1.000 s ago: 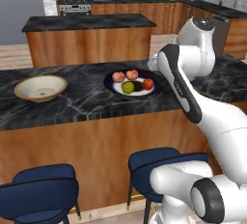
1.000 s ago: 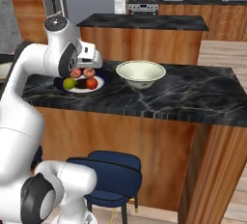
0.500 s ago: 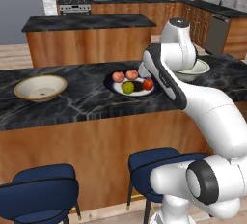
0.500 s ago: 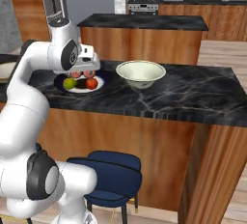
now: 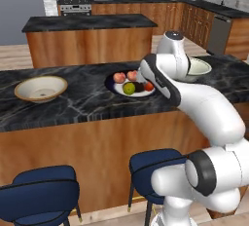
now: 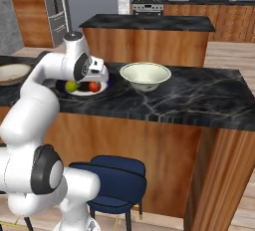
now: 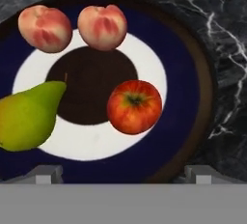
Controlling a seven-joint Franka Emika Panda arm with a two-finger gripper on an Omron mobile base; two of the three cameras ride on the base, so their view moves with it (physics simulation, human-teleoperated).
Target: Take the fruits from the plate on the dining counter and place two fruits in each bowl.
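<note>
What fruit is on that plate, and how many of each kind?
Peaches: 2
Pear: 1
Apple: 1
Total: 4 fruits, all on the plate.

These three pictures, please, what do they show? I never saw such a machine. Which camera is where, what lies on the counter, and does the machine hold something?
It is a white robot arm in a simulated kitchen. Two cameras ride on its base, behind it to left and right; the third sits on the hand and looks down. On the dining counter lie a plate with four fruits, namely two peaches, a pear and an apple, plus a tan bowl and a pale bowl. The gripper hangs open above the plate, holding nothing.
</note>
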